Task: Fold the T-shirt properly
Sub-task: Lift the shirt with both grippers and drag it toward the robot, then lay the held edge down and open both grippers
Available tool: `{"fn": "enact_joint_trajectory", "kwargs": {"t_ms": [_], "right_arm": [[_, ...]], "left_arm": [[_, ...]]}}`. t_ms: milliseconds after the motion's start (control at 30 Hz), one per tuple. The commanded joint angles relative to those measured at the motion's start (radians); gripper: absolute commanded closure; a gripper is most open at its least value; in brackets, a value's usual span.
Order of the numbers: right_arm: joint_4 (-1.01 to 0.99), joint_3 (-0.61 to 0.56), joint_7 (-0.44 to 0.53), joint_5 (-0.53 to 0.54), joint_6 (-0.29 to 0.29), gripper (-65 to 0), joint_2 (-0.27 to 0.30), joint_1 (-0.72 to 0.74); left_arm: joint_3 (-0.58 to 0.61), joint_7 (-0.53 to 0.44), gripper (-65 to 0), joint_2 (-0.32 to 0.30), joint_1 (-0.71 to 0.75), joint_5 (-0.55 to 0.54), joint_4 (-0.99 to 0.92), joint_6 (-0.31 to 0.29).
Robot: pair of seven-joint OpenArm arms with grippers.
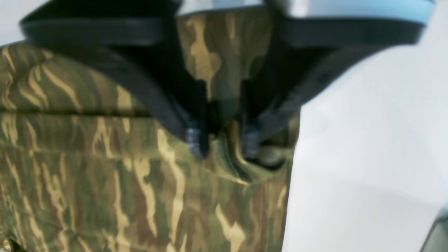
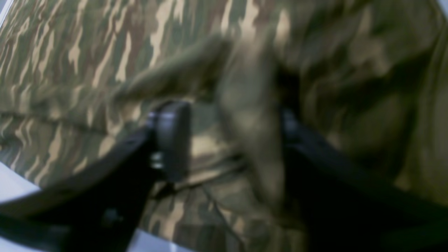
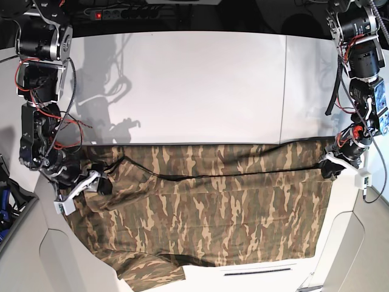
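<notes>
T-shirt (image 3: 206,207) spread across near tabletop (image 3: 182,85) | left claw (image 1: 220,143) slightly open around its edge | right claw (image 2: 227,140) open around bunched edge | far tabletop bare

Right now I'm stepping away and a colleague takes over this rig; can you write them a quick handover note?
Left pincer: slightly open around a bunched edge of the T-shirt at its corner near the white table edge.
Right pincer: a fold of fabric sits between its fingers, not clamped.
T-shirt: spread wide across the table's near half, one long fold laid along its far edge, a sleeve hanging off the front.
Left to do: remaining folds, sleeve tuck.
</notes>
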Motion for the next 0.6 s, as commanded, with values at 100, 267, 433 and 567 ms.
{"fn": "enact_joint_trajectory", "kwargs": {"t_ms": [100,267,433,567], "right_arm": [[0.049,0.038,-0.046,0.020,0.008,-38.6,0.011,-0.003],[0.158,0.147,-0.091,0.054,0.011,-38.6,0.011,-0.077],[0.271,0.288,-0.090,0.091,0.011,-38.6,0.011,-0.174],[0.279,0.381,-0.090,0.105,0.012,-38.6,0.012,-0.193]], "left_arm": [[-0.005,0.018,-27.3,-0.023,-0.023,-0.015,0.014,-0.008],[-0.058,0.022,-27.3,-0.022,-0.008,-0.026,0.014,-0.054],[-0.179,0.089,-27.3,-0.022,0.016,-0.117,0.014,-0.114],[-0.220,0.132,-27.4,-0.022,0.021,-0.173,0.014,-0.128]]}}
